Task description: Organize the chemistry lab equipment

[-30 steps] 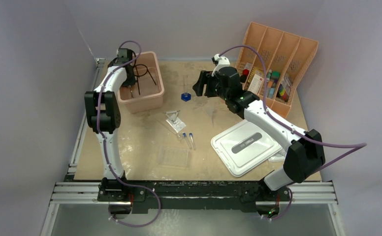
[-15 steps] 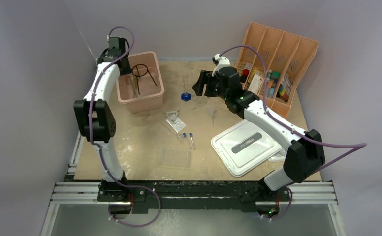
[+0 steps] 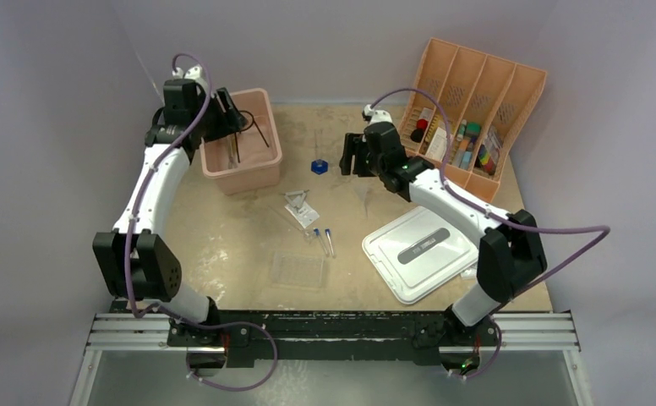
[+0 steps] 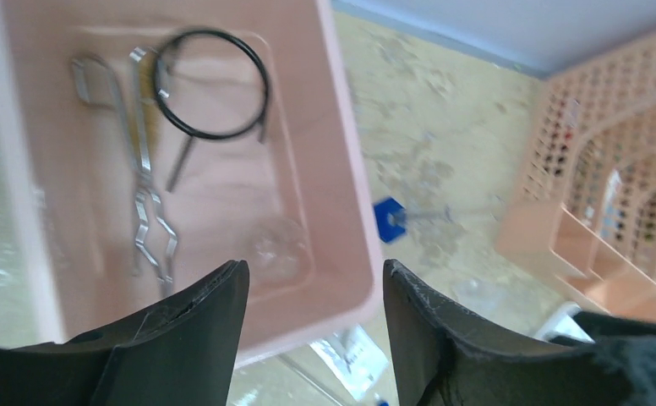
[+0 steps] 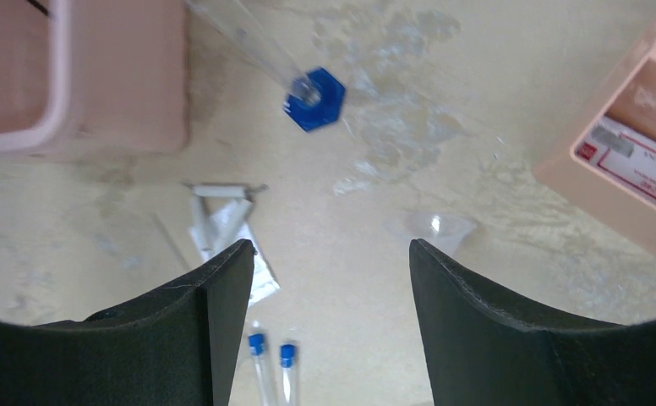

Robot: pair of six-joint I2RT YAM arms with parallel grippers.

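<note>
Left gripper spread, empty, over the pink bin with forceps and ring inside; right gripper spread near the glass cylinder on the table. We judge it light, slippery, breakable: grip low, at the blue base.

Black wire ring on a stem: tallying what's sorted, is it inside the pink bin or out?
In: the black wire ring lies inside the pink plastic bin, beside steel scissor-handled forceps.

Pink bin walls fence forceps; white lid fills near-right table.
</note>
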